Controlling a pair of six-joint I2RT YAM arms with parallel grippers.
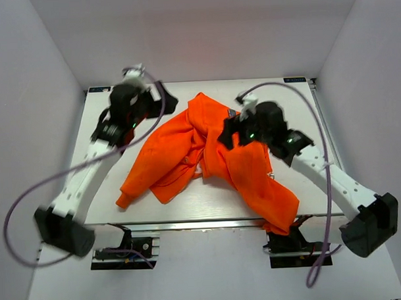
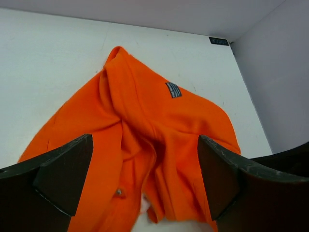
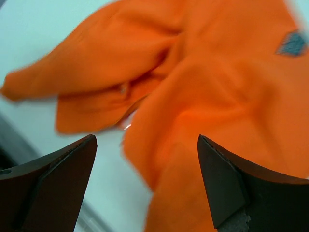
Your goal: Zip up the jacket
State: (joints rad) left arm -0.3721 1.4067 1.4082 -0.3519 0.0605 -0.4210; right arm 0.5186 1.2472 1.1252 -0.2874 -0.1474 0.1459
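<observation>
The orange jacket (image 1: 207,150) lies crumpled and open on the white table (image 1: 110,192), collar toward the back, with a small grey patch (image 1: 233,112) near the collar. One sleeve end (image 1: 126,197) points front left. The other sleeve (image 1: 282,216) reaches the front edge at the right. My left gripper (image 1: 167,102) is open and empty, above the table just left of the collar; in its wrist view (image 2: 145,140) the jacket (image 2: 159,121) lies below its jaws. My right gripper (image 1: 224,136) is open and empty above the jacket's right half (image 3: 217,87); its jaws (image 3: 147,140) hover over a fabric edge.
Grey walls close in the table at the back and both sides. The right sleeve runs just past the table's front edge. A metal snap (image 2: 118,192) shows on the left front panel. Cables loop from both arms.
</observation>
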